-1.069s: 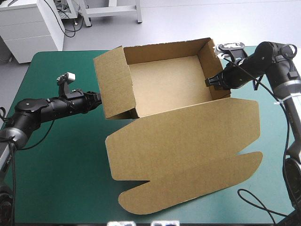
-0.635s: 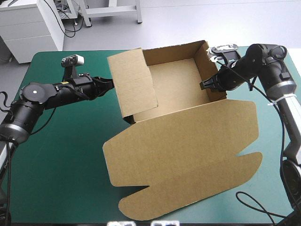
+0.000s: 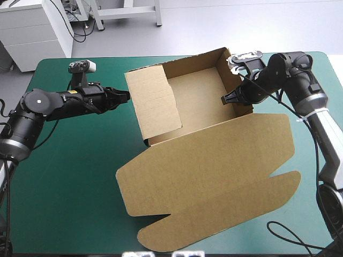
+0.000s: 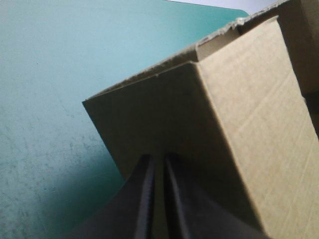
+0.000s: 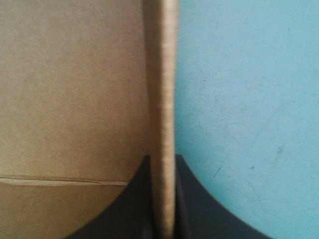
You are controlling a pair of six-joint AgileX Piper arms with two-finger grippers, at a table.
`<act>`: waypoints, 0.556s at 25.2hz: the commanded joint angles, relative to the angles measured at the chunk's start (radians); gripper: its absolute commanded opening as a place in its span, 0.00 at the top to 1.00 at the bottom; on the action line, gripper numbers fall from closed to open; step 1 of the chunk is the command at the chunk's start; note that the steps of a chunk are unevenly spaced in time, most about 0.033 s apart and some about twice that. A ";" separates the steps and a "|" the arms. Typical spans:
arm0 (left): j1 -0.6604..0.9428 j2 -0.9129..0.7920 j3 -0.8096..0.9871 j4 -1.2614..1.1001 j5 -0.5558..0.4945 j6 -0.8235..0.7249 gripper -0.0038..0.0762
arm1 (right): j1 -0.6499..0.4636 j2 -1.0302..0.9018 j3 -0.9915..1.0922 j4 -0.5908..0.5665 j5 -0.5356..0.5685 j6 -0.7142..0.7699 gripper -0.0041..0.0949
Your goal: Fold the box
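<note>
The brown box stands as an open tray on the teal-green table, its walls raised. Its lid lies flat toward the near edge. The tall left wall panel leans inward over the tray floor. My left gripper is at that panel's outer edge; in the left wrist view, the left gripper is starting to open at the box wall, board showing between the fingers. My right gripper pinches the right wall. In the right wrist view, the right gripper is shut on the board's edge.
Teal-green cover shows to the left of the box and along the near left corner. The lid's rounded flaps reach close to the table's near edge. The far table edge runs just behind the tray.
The left wall panel has swung inward over the tray. My left gripper moved up. The whole box turned slightly, and the right gripper shifted left with its wall.
</note>
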 commanded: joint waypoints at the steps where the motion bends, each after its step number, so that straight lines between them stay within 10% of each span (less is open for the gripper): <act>1: -0.006 -0.036 -0.035 -0.075 -0.020 0.003 0.63 | 0.002 -0.045 -0.030 0.018 -0.044 0.006 0.97; 4: -0.004 -0.036 -0.035 -0.200 -0.013 -0.007 0.38 | 0.002 -0.045 -0.030 0.000 -0.044 0.008 0.97; 14: -0.004 -0.036 -0.033 -0.288 0.019 -0.015 0.36 | 0.002 -0.045 -0.030 -0.013 -0.064 0.016 0.97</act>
